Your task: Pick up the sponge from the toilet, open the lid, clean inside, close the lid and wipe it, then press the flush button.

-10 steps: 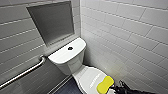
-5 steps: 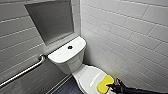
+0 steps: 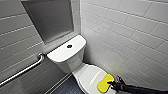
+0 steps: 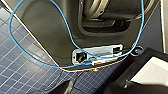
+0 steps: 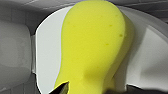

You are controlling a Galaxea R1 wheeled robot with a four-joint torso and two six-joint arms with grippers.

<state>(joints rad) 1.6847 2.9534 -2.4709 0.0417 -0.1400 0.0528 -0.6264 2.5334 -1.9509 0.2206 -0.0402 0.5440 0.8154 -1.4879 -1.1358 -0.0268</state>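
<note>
The white glossy ceramic toilet (image 3: 65, 58) stands in a corner of grey-tiled walls (image 3: 125, 37), and its white oval hinged lid (image 3: 86, 75) is down. The bright yellow oblong sponge (image 3: 105, 83) lies on the front of the lid, towards the wall side. The black right hand (image 3: 115, 84) is at the sponge's outer end; I cannot tell whether it is clenched on it. The small round dark flush button (image 3: 69, 46) sits in the middle of the tank cover. A metal grab bar (image 3: 22, 71) runs along the wall beside the tank. In the left wrist view, a thin blue cable (image 4: 37, 60) loops over a dark grey panel with a socket; the left hand's (image 4: 100, 88) state cannot be told.
</note>
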